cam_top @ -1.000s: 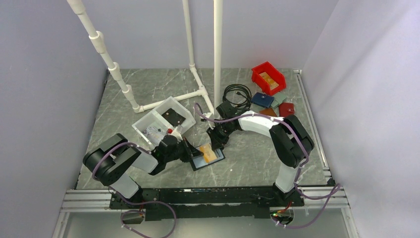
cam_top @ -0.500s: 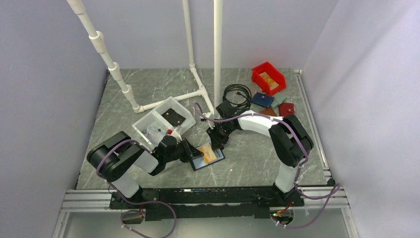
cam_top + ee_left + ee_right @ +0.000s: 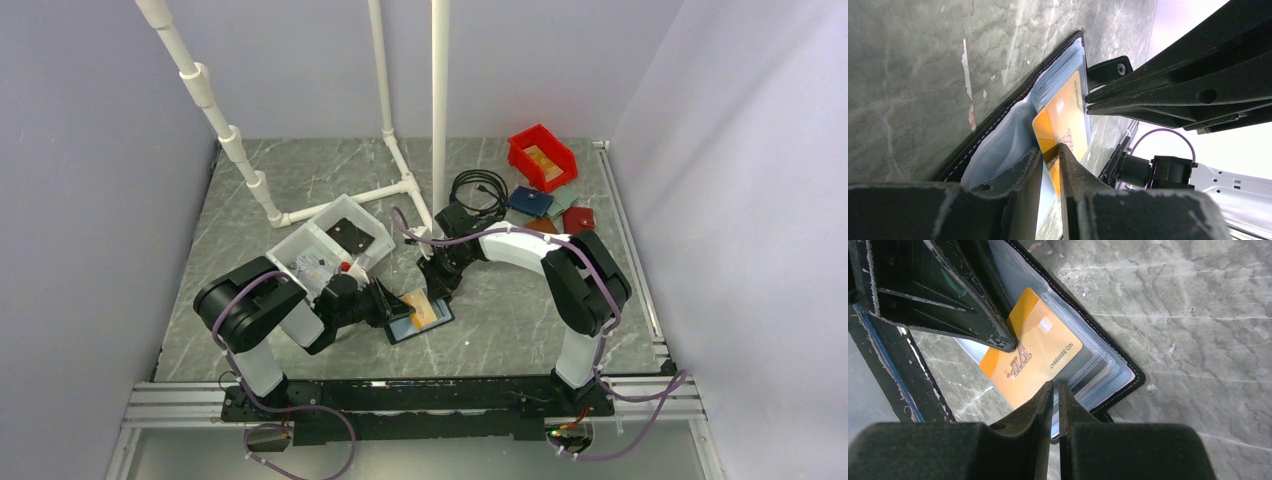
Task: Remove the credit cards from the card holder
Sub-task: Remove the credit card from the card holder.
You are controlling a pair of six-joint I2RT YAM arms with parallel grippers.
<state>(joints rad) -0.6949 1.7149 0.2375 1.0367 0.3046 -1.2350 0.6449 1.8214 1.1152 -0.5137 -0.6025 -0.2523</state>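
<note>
The black card holder [image 3: 418, 327] lies open on the table between both grippers, its pale clear sleeves up. A gold-tan credit card [image 3: 423, 308] sticks partway out of a sleeve. My left gripper [image 3: 392, 305] is closing on that card's corner [image 3: 1050, 137], beside the holder's stitched edge [image 3: 1013, 100]. My right gripper [image 3: 437, 285] is shut, its tips [image 3: 1055, 385] resting at the gold card's edge [image 3: 1043, 350] on the sleeves of the holder [image 3: 1120, 377]. Edges of other cards show inside the sleeves [image 3: 1098, 371]; a pale greyish card can be picked out.
A white two-part bin [image 3: 330, 245] stands just behind the left gripper. A coiled black cable [image 3: 480, 188], a red bin [image 3: 541, 157] and several wallets [image 3: 548, 212] lie at the back right. A white pipe frame [image 3: 400, 175] rises at the back.
The left arm's shoulder and elbow have swung to the right. Both grippers and the gold card have stayed almost where they were.
</note>
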